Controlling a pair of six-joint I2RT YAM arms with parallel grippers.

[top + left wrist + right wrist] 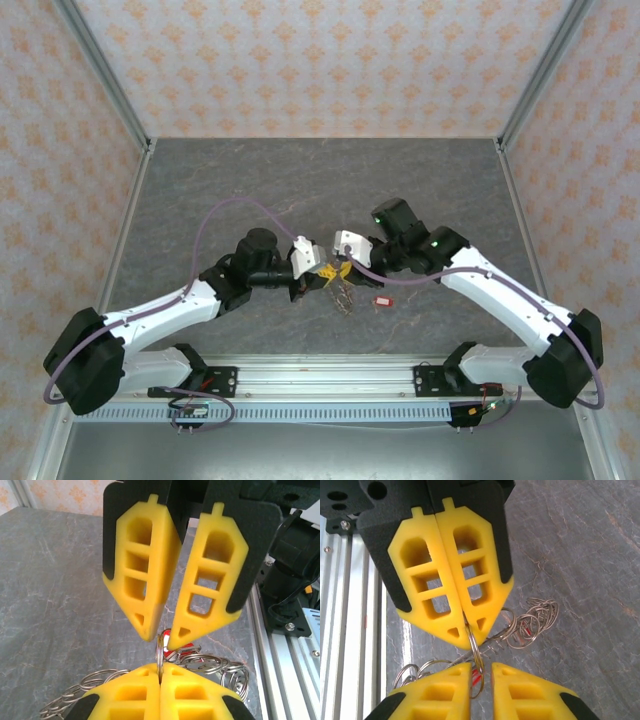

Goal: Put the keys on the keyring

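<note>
Orange-patterned wallpaper (320,60) walls in a grey marbled table (250,180), with metal frame posts (100,70) at the corners and an aluminium rail (320,375) along the near edge, seen from the top camera. Both arms reach inward and meet at mid-table, the left gripper (322,274) and the right gripper (342,266) nearly tip to tip. The keyring (345,297), a tangle of linked grey metal rings, hangs from the fingertips above the table. A red-tagged key (380,301) lies on the table just right of the tangle, apart from it.

From the left wrist, the left gripper's yellow fingers (135,690) are pressed together on one thin ring of the keyring (160,655), which stands edge-on and upright in the seam between them. The right gripper (162,637) hangs above it, its jaws a narrow gap apart, with the top of the ring between the tips. More rings hang left and right above the stone-grey surface, a scrap of red among them.

From the right wrist, the left gripper (466,625) clamps the ring, which hangs down into the narrow open gap of the right gripper (481,667). It cannot be told whether it touches either pad. Further rings hang above the table beyond.
</note>
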